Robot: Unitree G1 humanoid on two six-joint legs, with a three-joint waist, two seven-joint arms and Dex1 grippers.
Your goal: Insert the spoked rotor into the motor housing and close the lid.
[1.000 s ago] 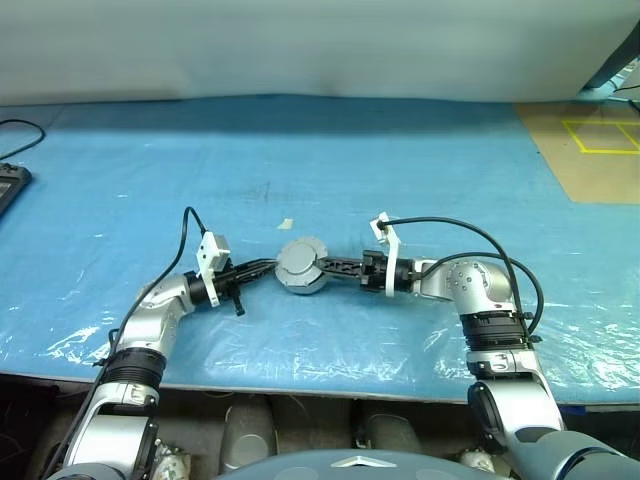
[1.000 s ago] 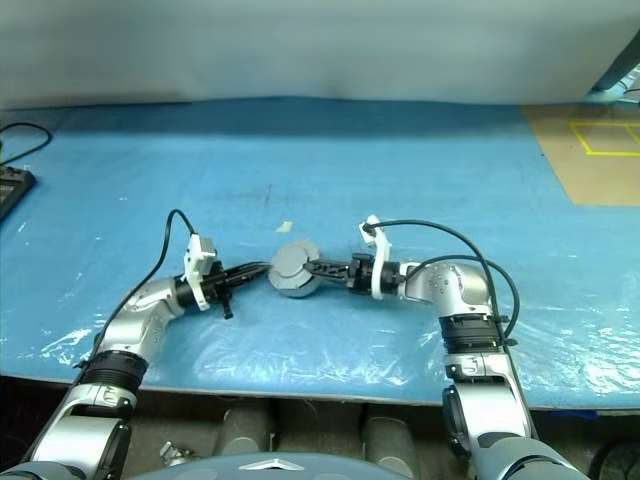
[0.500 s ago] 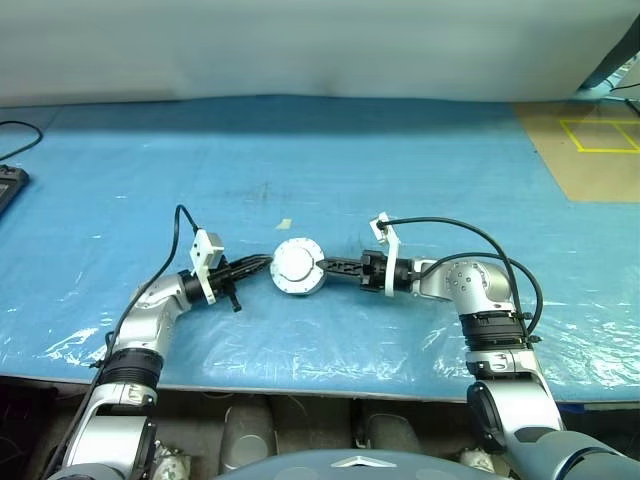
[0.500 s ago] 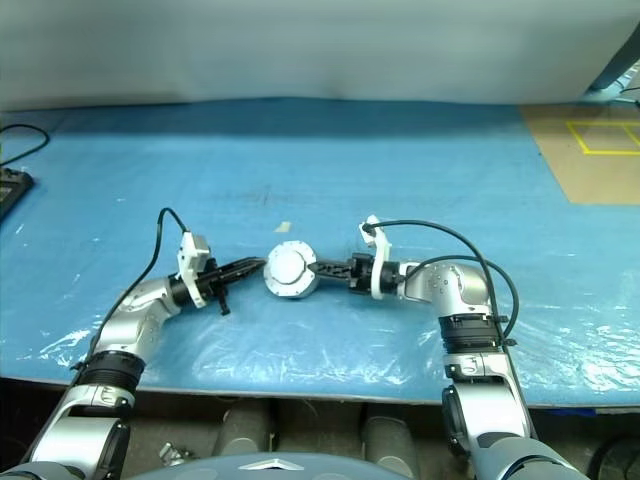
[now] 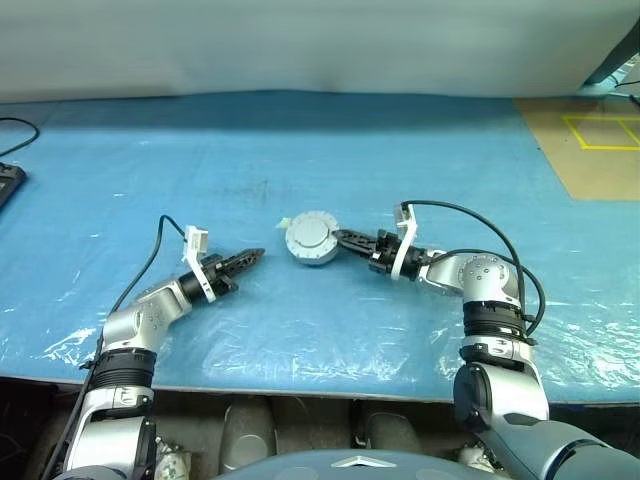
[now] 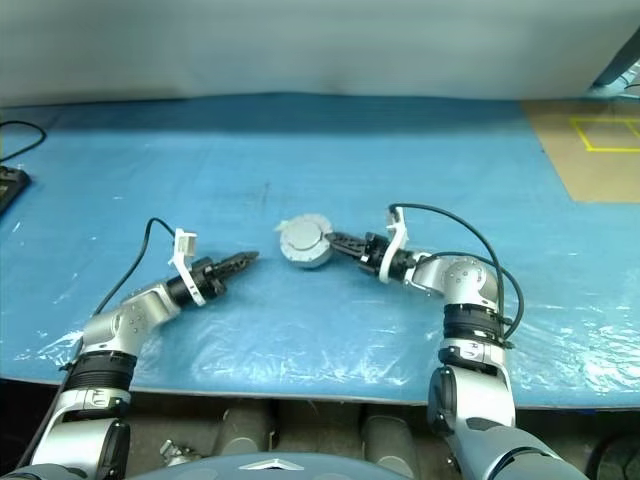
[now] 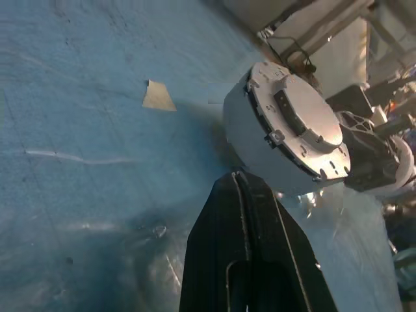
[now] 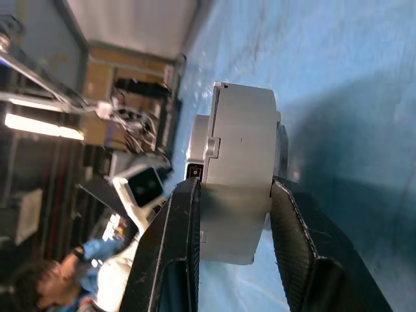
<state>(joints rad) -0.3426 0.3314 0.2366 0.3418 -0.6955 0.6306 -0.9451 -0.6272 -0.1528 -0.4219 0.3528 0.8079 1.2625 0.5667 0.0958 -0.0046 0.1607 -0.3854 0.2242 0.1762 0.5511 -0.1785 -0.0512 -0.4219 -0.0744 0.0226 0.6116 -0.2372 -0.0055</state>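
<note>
The motor housing is a closed silver drum held just above the blue table, near its middle. The lid sits shut on it, its plain grey outside showing. My right gripper reaches in from the right and is shut on the housing, one finger on each flat face. My left gripper is shut and empty, a short way left of the housing and pointing at it; its fingertips stay clear of the housing's side. The spoked rotor is hidden.
A small scrap of tape lies on the blue sheet just behind the housing. A brown board with yellow lines is at the back right, and a dark device at the left edge. A person shows far off.
My left gripper has drawn back to the left, away from the housing, and rolled. My right gripper has closed on the housing and carried it a little farther back and to the right.
</note>
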